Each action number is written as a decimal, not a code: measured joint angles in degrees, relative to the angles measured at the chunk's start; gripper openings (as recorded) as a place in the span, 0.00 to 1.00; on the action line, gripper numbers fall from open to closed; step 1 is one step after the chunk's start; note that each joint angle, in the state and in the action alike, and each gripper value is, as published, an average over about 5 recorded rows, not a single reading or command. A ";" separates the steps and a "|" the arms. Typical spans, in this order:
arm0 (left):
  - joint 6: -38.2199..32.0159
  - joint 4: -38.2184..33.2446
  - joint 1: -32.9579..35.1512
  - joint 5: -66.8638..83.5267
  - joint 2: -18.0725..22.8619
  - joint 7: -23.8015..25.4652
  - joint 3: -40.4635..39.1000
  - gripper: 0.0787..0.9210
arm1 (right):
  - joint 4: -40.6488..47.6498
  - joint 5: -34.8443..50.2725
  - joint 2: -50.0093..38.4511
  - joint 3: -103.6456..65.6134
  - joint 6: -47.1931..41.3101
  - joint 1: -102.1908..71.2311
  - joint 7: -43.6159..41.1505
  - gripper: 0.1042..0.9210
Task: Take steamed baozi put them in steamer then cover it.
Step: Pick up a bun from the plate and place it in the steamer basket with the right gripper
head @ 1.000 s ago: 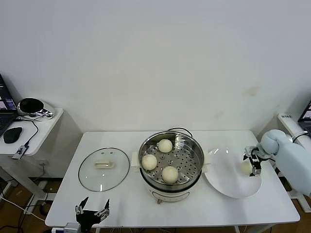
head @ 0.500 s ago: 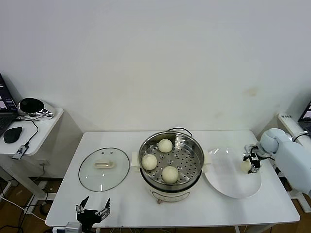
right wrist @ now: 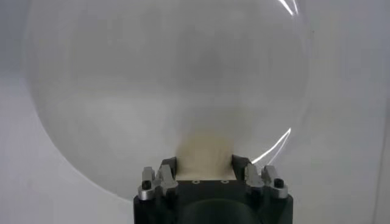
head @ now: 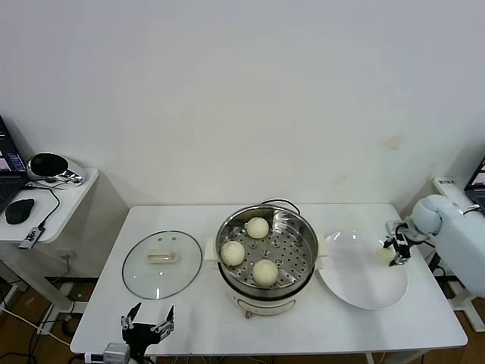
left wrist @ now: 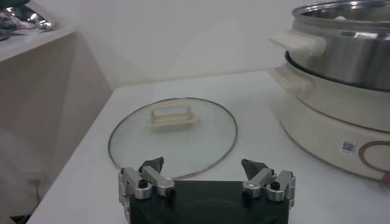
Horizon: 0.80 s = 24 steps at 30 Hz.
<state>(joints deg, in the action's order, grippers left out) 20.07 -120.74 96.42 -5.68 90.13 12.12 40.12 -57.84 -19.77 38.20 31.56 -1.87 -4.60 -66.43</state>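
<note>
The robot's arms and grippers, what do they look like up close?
The right arm wears a smooth pale grey-white shell. Each gripper, left gripper and right gripper, has a black block body, silver metal finger links with dark screws, and black fingertips.

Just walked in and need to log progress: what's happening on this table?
The right pincer is shut on the last baozi over the white plate. Three baozi already sit in the steamer. The cover lies flat on the table, with the left pincer open and idle near it.
</note>
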 measured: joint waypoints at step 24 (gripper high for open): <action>-1.09 -3.32 -1.16 0.88 -1.44 -0.86 0.77 0.88 | -19.55 36.74 8.68 35.75 -21.68 38.38 -5.22 0.57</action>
<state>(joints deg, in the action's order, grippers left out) 18.98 -124.07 95.26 -4.80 88.70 11.27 40.89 -77.39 16.97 46.88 67.32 -23.56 33.78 -71.65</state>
